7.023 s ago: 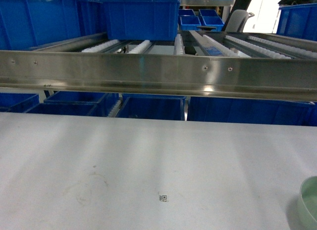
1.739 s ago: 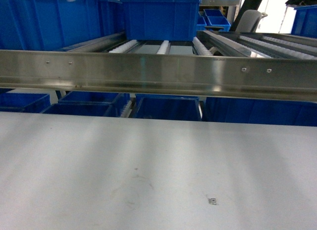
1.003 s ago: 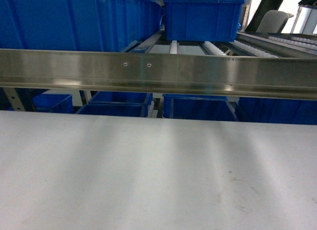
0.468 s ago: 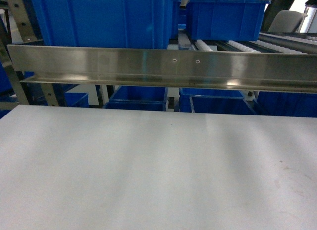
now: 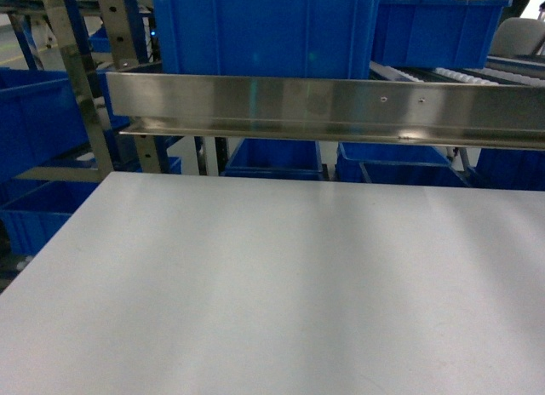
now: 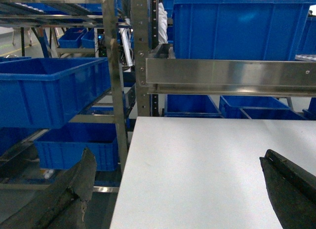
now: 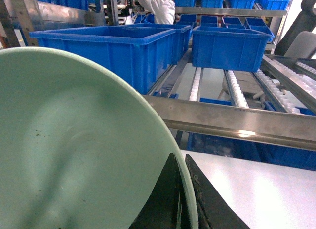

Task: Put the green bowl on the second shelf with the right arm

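Note:
The green bowl (image 7: 74,140) fills the left of the right wrist view, tilted on edge and lifted off the white table (image 7: 256,189). My right gripper (image 7: 180,157) is shut on the bowl's rim, one finger inside and one outside. Beyond it runs the second shelf's steel front rail (image 7: 237,123) with white roller tracks (image 7: 197,83) behind. The same rail (image 5: 324,101) crosses the head view, where neither the bowl nor either gripper shows. My left gripper (image 6: 177,157) is open and holds nothing, low over the table's left edge (image 6: 128,179).
Large blue crates (image 7: 113,49) sit on the shelf rollers, and more (image 5: 264,29) fill the rack. A steel upright (image 5: 81,88) and a side crate (image 6: 49,91) stand left of the table. A person in white (image 7: 158,7) stands far behind.
The head view has swung left along the rack, so the rack's left upright and the table's left edge now show. The bowl seen on the table at lower right earlier is out of that view.

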You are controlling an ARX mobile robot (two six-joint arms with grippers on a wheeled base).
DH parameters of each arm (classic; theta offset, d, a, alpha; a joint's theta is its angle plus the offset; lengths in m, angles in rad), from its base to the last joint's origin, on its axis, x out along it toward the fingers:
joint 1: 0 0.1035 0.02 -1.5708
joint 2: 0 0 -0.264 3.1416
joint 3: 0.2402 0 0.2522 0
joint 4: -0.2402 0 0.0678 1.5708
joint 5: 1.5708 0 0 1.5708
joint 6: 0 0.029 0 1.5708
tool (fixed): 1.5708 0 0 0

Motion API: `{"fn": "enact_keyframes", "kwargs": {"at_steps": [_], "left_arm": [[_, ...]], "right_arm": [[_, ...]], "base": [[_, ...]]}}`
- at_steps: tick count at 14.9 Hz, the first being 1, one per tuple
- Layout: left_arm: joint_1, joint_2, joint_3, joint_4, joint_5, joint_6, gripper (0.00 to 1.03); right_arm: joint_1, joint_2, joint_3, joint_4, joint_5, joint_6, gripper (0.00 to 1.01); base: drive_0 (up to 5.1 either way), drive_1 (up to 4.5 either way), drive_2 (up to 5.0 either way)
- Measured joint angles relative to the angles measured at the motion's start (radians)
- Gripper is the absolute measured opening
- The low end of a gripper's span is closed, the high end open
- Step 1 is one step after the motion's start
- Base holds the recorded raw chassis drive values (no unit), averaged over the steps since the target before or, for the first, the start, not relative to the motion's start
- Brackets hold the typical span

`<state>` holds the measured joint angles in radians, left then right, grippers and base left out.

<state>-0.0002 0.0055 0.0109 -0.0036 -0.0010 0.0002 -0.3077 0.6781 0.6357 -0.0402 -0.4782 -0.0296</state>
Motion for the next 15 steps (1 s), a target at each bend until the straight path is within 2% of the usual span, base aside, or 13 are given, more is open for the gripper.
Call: {"fn": "enact_keyframes", "kwargs": {"at_steps": [15], "left_arm": [[0.0,0.0,0.0,0.0,0.0,0.0,0.98]], "right_arm": [[0.0,0.001,-0.002,0.0,-0.001,0.0,0.02]], "base": [[-4.9,1.54,3.3]]}}
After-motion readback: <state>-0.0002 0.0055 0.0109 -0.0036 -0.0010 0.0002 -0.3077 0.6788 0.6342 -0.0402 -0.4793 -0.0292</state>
